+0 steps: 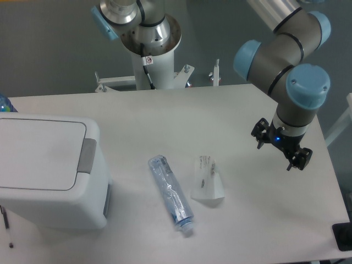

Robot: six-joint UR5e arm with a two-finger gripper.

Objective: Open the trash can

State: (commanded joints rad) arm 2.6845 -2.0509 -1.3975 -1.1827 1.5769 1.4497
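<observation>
While the arm hung over one side of the white surface [165, 118], its pincer [281, 149] pointed down with its two black fingers spread wide and nothing between them, a small blue light glowing just above them. Far off from the pincer, at the opposite edge of the surface, sat the trash can [49, 170], a big white box with rounded corners. Its flat lid [38, 154] lay shut, and the grey push tab [86, 155] ran along the lid's edge on the side facing the pincer. Between the two, and a little nearer the front than the pincer, lay a crushed clear bottle [171, 193] on its side, its cap end pointing toward the front edge. Just beside it, on the side closer to the pincer, rested a small crumpled clear wrapper [207, 179], not touching the bottle. The pincer was well apart from all three. Behind it, beyond the rear edge, stood the arm's round base [149, 41].
</observation>
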